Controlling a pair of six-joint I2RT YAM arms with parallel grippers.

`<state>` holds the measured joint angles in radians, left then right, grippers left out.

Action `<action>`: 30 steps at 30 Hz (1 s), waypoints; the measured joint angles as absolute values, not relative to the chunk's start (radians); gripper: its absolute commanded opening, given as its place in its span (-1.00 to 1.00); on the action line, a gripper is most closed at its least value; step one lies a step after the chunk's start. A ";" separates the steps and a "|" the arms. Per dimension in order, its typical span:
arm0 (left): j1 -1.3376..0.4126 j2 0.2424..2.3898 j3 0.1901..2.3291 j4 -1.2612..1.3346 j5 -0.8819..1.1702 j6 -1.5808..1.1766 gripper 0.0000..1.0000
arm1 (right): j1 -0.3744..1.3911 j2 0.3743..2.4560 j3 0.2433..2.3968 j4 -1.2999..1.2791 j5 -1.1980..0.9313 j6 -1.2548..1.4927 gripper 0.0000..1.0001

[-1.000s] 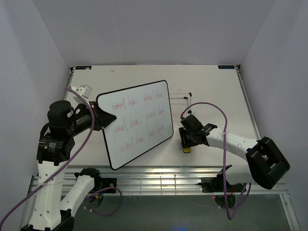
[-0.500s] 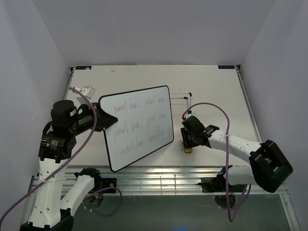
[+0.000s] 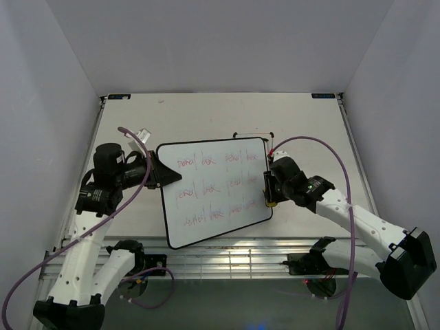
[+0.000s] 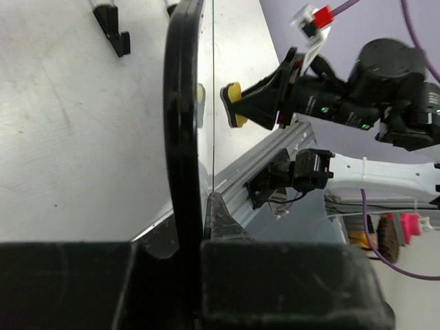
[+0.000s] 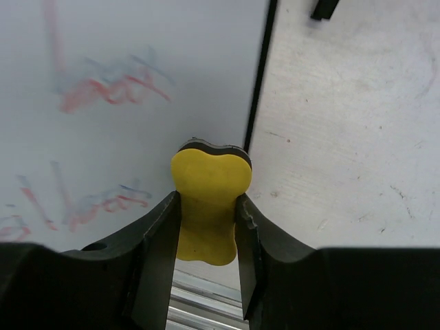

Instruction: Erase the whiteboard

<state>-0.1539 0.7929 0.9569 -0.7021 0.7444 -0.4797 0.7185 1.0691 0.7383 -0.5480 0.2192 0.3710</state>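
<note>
The whiteboard (image 3: 216, 189), white with a thin black frame and rows of faint red handwriting, is held tilted above the table. My left gripper (image 3: 167, 177) is shut on its left edge; in the left wrist view the black frame (image 4: 183, 137) runs edge-on between the jaws. My right gripper (image 3: 269, 188) is shut on a yellow eraser (image 5: 208, 206) and holds it at the board's right edge, beside the red writing (image 5: 113, 93). The eraser also shows in the left wrist view (image 4: 232, 104), just off the board's face.
A thin black wire easel stand (image 3: 253, 135) lies on the table behind the board. The table's metal front rail (image 3: 227, 254) runs below the board. Purple cables loop over both arms.
My left arm has swung the whiteboard to the right and more level. My right gripper has lifted the yellow eraser off the table and brought it to the board's right edge.
</note>
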 measured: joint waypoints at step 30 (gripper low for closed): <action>-0.145 0.979 0.615 -0.340 0.992 -0.598 -1.00 | 1.076 1.629 1.449 -0.398 -0.075 0.060 -0.27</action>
